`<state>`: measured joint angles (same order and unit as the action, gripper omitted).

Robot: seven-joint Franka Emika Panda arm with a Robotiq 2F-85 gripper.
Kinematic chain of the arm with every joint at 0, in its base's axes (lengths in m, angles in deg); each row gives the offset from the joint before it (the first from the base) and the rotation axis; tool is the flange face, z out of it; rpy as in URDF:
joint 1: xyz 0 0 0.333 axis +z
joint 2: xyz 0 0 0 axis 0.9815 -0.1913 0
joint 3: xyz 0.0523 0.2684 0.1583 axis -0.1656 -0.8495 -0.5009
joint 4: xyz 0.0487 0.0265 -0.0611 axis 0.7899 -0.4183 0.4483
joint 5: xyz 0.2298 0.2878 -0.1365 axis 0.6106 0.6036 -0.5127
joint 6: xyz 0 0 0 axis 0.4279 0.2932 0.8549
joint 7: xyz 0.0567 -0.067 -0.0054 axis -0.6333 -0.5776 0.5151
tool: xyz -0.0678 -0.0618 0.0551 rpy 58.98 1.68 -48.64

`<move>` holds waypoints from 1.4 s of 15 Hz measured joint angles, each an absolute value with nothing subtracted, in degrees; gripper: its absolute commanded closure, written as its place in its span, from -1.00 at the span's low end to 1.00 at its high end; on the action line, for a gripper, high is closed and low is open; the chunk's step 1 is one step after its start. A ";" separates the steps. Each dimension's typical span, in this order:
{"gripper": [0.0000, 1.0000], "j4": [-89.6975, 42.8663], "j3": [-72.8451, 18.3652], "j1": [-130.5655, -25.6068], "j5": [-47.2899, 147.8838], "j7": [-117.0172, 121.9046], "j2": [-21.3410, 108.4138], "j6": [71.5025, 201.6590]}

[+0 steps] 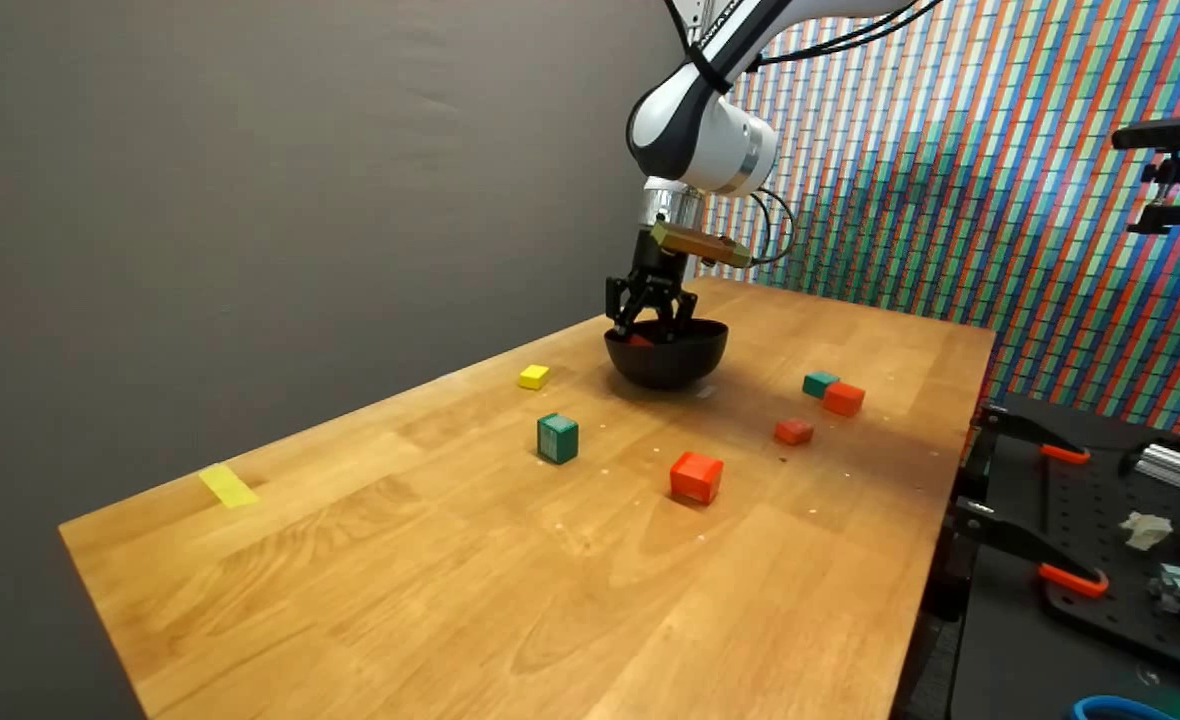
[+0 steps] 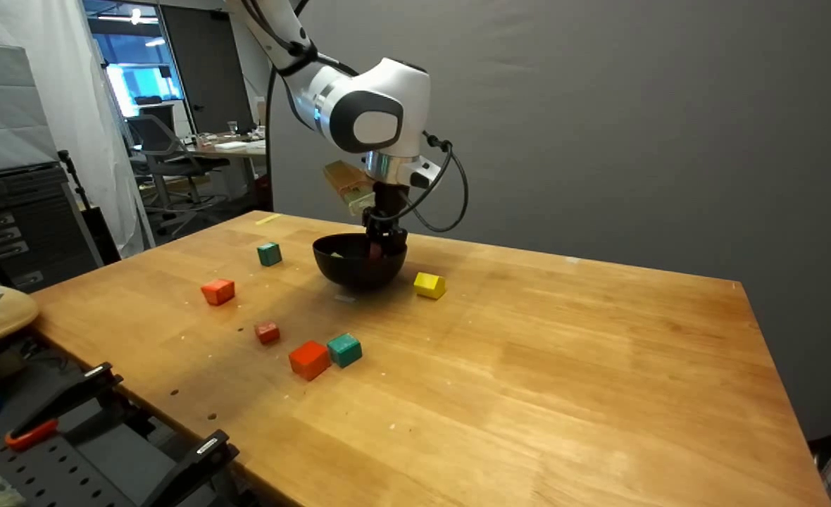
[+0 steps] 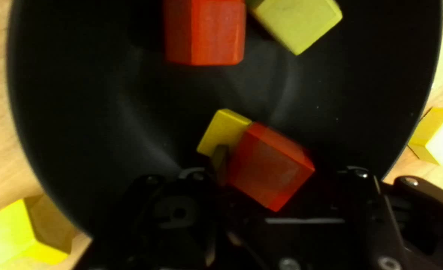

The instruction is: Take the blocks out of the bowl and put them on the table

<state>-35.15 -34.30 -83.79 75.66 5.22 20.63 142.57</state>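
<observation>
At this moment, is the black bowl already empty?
Not empty: the wrist view shows red blocks and yellow blocks inside the black bowl.

Across the desk (image 1: 510, 600) from opposite sides, close into the bowl (image 3: 75, 93)
An exterior view looks down along the desk toward a multicoloured backdrop (image 1: 950, 200); an exterior view looks across it toward a grey wall (image 2: 598, 155) and office chair (image 2: 156, 137). Both stand back; desk, bowl, arm (image 1: 695, 125) and grey wall show in both exterior views. The wrist view points down past the tool (image 1: 652, 326), the bowl nearly filling it.
</observation>
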 measured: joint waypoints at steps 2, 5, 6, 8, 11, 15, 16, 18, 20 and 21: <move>0.35 -35.17 -34.30 -83.79 75.66 5.40 20.63 142.59; 0.35 -35.33 -34.32 -83.81 75.98 5.52 20.73 142.71; 0.35 -35.47 -34.42 -83.93 76.23 5.51 20.82 142.78; 0.35 -36.05 -35.02 -84.27 77.10 5.25 21.52 143.04; 0.35 -38.88 -36.40 -84.62 78.69 3.76 25.22 144.35; -0.24 -45.20 -36.90 -84.91 81.08 2.65 33.69 145.35; -0.70 -46.55 -36.90 -85.11 81.94 2.45 35.28 145.33; -0.75 -48.62 -36.89 -85.53 83.54 2.08 37.15 145.22; -0.96 -49.72 -36.72 -85.77 84.45 2.06 37.09 144.99; -0.93 -50.00 -36.57 -85.84 84.68 2.06 36.52 144.87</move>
